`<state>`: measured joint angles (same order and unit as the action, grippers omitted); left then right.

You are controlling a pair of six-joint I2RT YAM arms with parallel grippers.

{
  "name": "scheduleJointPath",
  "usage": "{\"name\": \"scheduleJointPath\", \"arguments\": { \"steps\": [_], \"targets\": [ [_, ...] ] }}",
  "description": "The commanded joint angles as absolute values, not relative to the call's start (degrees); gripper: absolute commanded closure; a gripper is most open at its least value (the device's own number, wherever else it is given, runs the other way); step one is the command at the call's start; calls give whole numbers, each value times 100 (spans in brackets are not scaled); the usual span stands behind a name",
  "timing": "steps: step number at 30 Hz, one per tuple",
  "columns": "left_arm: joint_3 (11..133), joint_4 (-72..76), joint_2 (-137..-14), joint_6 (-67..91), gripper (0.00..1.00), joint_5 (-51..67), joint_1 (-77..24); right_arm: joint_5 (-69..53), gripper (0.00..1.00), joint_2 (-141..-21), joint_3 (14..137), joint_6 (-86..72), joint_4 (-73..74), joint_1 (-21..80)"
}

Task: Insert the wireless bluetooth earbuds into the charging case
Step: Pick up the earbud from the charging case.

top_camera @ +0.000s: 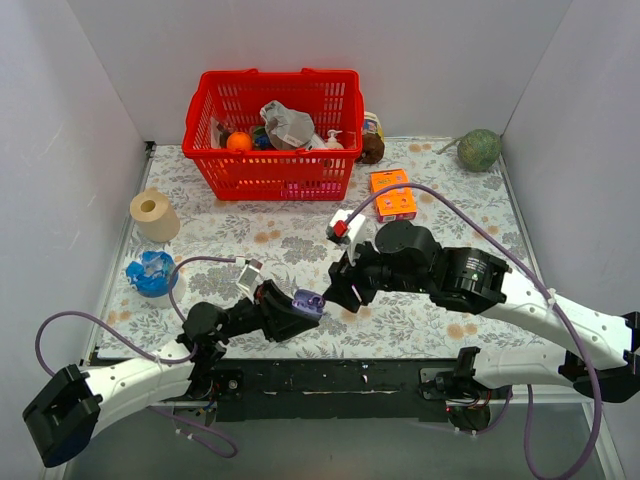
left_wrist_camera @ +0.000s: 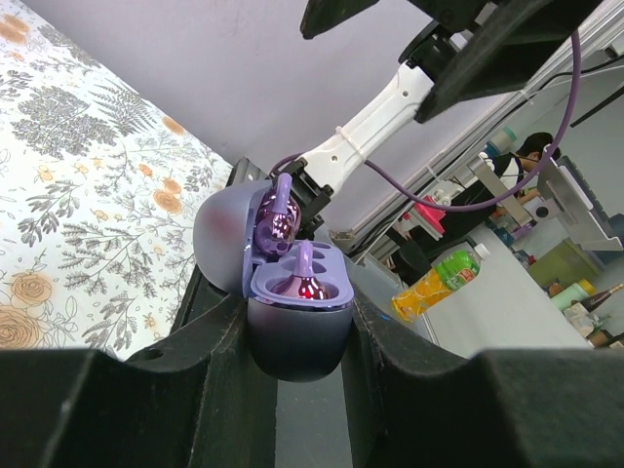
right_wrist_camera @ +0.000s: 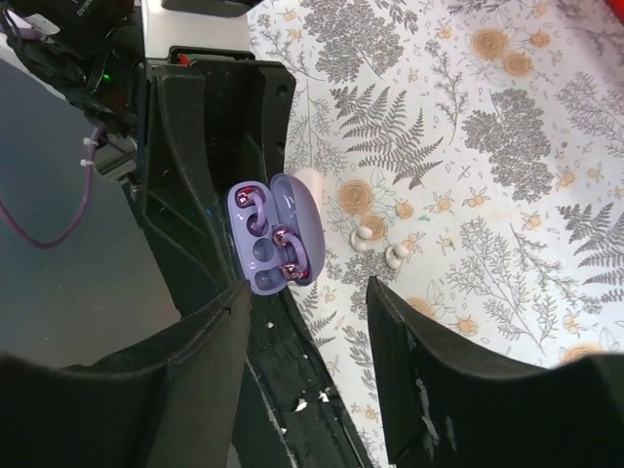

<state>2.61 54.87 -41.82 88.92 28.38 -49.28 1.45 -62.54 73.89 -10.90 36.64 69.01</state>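
**benchtop_sam:** Which step is this? The left gripper (top_camera: 296,308) is clamped on the bottom half of the charging case (left_wrist_camera: 292,346). It's holding it lid-open at the near edge of the surface (right_wrist_camera: 507,195), lower middle of the overhead view.

**yam_fan:** Both earbuds (left_wrist_camera: 304,278) look to be in the purple tray already, one per socket. Centre of the left wrist view, one stem pokes up from the tray and the other leans by the lid. I can't tell if they're fully seated. The right gripper (right_wrist_camera: 307,292) hangs just right of the case in the overhead view, jaws partway apart with nothing between them.

**benchtop_sam:** So loading's basically done?

**yam_fan:** I'd guess so, it's the seat-and-close bit. The next move calls for a light nudge down on each bud, or tipping the lid shut, with the left clamp holding firm. It's small and glossy, so a hard poke could pop the case loose. The two white bits (right_wrist_camera: 370,237) right of the case in the right wrist view aren't the purple buds, so skip those.
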Motion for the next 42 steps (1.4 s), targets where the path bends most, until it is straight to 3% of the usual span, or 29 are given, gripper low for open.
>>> {"name": "scheduleJointPath", "arguments": {
  "steps": [1,9,13,18,42],
  "targets": [
    [149,5344,-3921,8930,100,2865,-4957,316,44,-6512,7822,-431,4157,6935],
    [193,5133,-3779,8877,100,2865,-4957,115,59,-6671,7770,-527,3860,6935],
    [255,5010,-3779,8868,100,2909,-4957,-140,48,-6662,7822,-668,3727,6935],
    [290,4992,-3762,8868,100,2927,-4957,-325,45,-6715,7831,-765,3674,6935],
    [378,4799,-3542,8850,100,2944,-4957,-308,58,-7119,7699,-1011,3560,6935]
  ]
}}
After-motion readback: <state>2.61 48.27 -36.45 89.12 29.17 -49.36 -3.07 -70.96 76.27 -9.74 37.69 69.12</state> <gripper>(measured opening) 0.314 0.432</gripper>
